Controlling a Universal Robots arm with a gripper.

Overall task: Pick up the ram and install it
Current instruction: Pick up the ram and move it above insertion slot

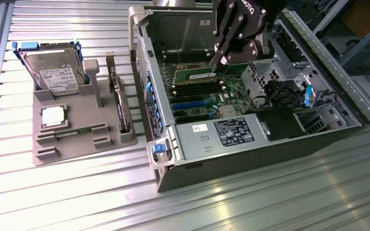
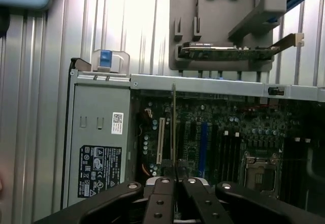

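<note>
Wrist view is showing the gripper (image 2: pixel 175 177) clamping its fingers together on the ram (image 2: pixel 173 127). The ram is appearing edge-on as a thin upright strip, reaching from the fingertips out across the motherboard (image 2: pixel 233 132) toward the case's metal rim (image 2: pixel 213 86). It is running just beside a white slot (image 2: pixel 161 140), and a blue slot (image 2: pixel 203 140) is lying a little farther off. Whether the stick is touching any slot cannot be told.

From the exterior view, the arm is hanging over the open computer case (image 1: pixel 269 159). The gripper (image 1: pixel 222 61) is pointing down at the far part of the motherboard (image 1: pixel 201 94), above the rows of dark memory slots. A labelled power supply (image 1: pixel 227 132) is occupying the near end of the case.

On the slatted metal table (image 1: pixel 269 202), to the exterior view's left of the case, a grey tray (image 1: pixel 75 149) is sitting. It is carrying a hard drive (image 1: pixel 56 74) standing at its far end and a square silver processor chip (image 1: pixel 53 116) lying flat. An expansion card (image 1: pixel 122 103) is standing on edge in the slot nearest the case.
</note>
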